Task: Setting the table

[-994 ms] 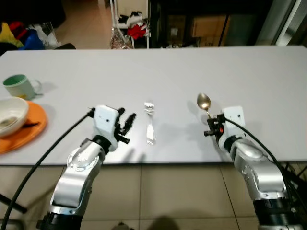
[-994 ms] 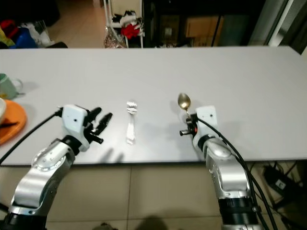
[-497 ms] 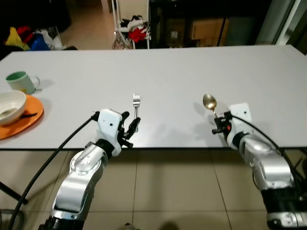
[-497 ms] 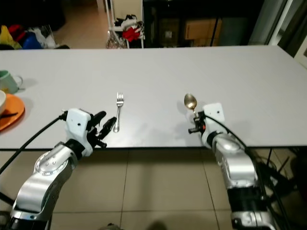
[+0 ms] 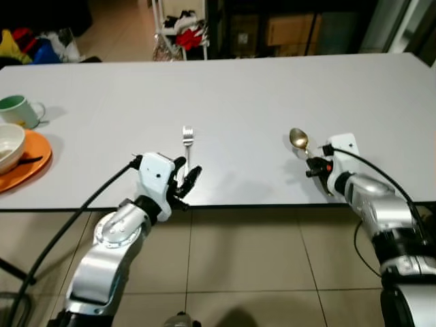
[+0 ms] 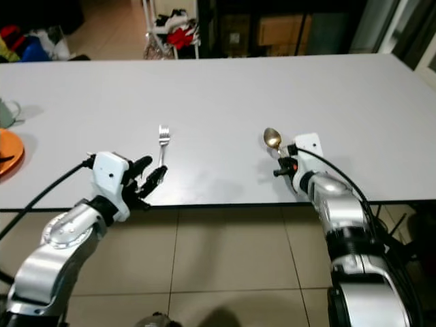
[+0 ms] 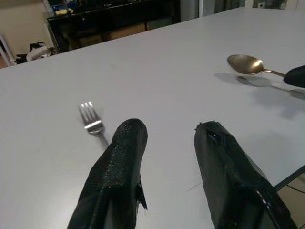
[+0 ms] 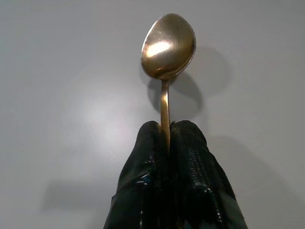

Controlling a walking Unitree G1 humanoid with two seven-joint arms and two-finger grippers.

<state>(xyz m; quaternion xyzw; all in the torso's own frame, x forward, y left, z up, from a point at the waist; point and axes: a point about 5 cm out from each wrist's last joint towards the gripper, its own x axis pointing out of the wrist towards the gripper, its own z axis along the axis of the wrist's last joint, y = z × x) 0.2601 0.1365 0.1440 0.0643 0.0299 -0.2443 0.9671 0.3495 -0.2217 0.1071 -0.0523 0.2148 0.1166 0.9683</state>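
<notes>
1. Gripping a gold spoon point(image 8: 167, 45) by its handle, the right gripper point(image 8: 167, 131) is hovering over the near edge of the white table point(image 5: 272, 88), fingers pinched tight on the stem.
2. The spoon's bowl is pointing away from the robot, raised off the tabletop and casting a shadow beneath.
3. The left gripper point(image 7: 164, 131) is hanging at the table's near edge, fingers spread apart and holding nothing.
4. A silver fork point(image 5: 187, 136) is lying flat on the table just beyond the left gripper, tines pointing away from the robot; its handle end is running behind one black finger point(image 7: 125, 152), and contact cannot be told.
5. Fork and spoon are sitting well apart, fork on the robot's left, spoon on its right.
6. An orange plate point(image 5: 30, 167) is resting at the table's far left with a white bowl point(image 5: 8, 144) on it.
7. A green mug point(image 5: 17, 109) is standing just beyond the plate.
8. Tiled floor point(image 5: 238, 259) is showing below the table edge.
</notes>
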